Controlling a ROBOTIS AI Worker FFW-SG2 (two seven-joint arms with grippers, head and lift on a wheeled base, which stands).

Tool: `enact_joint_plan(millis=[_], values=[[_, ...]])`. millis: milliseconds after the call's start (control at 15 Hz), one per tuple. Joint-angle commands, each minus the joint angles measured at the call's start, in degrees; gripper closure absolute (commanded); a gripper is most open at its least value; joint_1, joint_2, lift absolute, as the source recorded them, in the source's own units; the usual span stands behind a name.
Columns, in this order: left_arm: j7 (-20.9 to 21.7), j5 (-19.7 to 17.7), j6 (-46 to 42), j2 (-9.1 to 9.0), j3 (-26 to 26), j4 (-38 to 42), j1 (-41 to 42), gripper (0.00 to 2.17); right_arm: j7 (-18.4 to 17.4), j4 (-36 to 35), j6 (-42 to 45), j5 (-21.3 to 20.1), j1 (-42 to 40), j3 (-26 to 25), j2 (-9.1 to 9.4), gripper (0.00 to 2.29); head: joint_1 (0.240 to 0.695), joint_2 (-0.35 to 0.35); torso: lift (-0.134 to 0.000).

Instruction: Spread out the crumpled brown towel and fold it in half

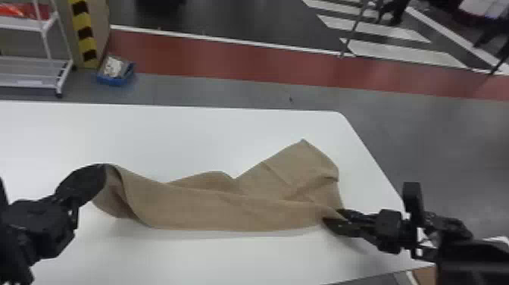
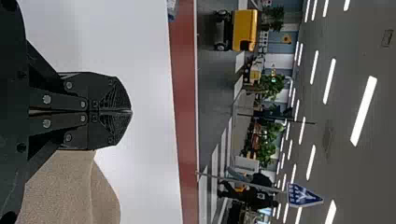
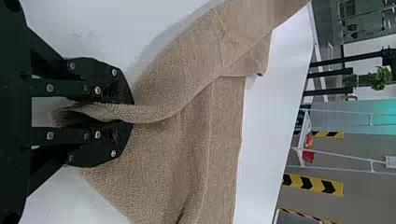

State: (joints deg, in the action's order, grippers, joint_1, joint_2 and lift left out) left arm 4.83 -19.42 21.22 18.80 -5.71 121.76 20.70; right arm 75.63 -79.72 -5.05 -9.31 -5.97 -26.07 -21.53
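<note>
Brown towel: centre of the head view, a long rumpled band, one part angling toward the upper right. Spreading was partway, I judged: drawn out sideways, but with folds and a curled left end. Left to do: lay it flat, then fold it in half.

My left fingers were pressed together, the towel's end seemingly caught between them. My right fingers pinched a ruck of cloth.

Around: white worktop underneath, its right edge near the towel, so room that way looked tight. Upper left, on the floor beyond, a blue bin beside a white rack; neither in the way.
</note>
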Motion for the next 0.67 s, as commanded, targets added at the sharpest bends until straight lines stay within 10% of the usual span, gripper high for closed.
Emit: enact_joint_plan(millis=[0, 600], values=[[0.00, 0.00, 0.01, 0.09, 0.17, 0.14, 0.13, 2.06, 0.93, -1.67, -1.77, 2.11, -0.18, -1.26, 0.18, 1.98, 0.695, -0.283, -0.120], [-4.04, 0.00, -3.33, -0.61, -0.35, 0.23, 0.31, 2.06, 2.70, -27.86, -25.50, 25.49, -6.33, -16.20, 1.41, 1.98, 0.695, -0.291, -0.120]])
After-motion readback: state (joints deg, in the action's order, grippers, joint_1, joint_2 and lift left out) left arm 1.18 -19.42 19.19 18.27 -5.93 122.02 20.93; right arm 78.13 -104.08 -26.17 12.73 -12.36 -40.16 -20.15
